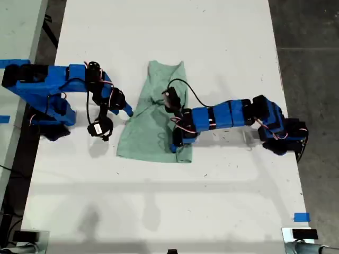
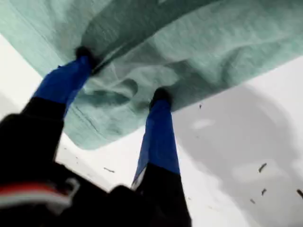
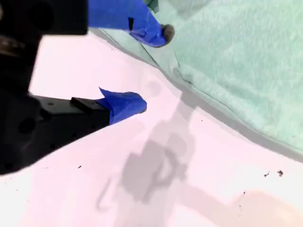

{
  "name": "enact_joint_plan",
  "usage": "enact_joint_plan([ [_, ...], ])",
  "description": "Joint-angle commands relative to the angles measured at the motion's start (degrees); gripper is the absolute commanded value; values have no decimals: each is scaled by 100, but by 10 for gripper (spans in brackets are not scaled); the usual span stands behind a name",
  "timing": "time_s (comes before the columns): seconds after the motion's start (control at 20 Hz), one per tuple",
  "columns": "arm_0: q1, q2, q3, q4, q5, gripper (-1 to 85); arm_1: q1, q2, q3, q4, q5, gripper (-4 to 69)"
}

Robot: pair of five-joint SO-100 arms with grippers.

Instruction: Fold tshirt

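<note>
Tshirt [image 1: 153, 119] hem lies directly beneath my first gripper [image 2: 124, 75], jaws apart, tips pressing cloth; my second gripper [image 3: 147, 66] gapes wide beside its edge.

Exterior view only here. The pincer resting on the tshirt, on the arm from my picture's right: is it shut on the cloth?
Observer: No. The first pincer has both fingertips pressed onto the tshirt, apart, with cloth wrinkled between them.
Operator: And the pincer at the shirt's edge on my picture's left?
Observer: The second pincer is open. One tip hovers over the shirt's edge, the other hangs over the bare table.
</note>
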Motion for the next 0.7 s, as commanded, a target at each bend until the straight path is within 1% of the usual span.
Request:
enact_joint_plan([
  [0.0, 0, 308, -264, 220, -88, 209, -158, 1028, -510, 861, 62, 340],
  [0.05, 0, 387, -299, 334, -123, 209, -176, 1371, -448, 1002, 35, 332],
  [0.2, 79, 642, -466, 747, -167, 209, -193, 2320, -123, 1063, -114, 311],
  [0.35, 510, 791, -1081, 1661, -457, 211, -105, 2936, 220, 1063, -237, 288],
  [0.4, 729, 923, -1187, 1731, -510, 212, -53, 3103, 466, 1063, -237, 282],
  [0.5, 1248, 1248, -1134, 1696, -984, 229, 70, 3357, 896, 1055, -229, 274],
  [0.55, 1477, 1257, -949, 1503, -1081, 238, 123, 3454, 1063, 1037, -220, 272],
  [0.65, 1960, 1125, -510, 809, -1274, 252, 193, 3489, 1134, 1028, -281, 267],
])
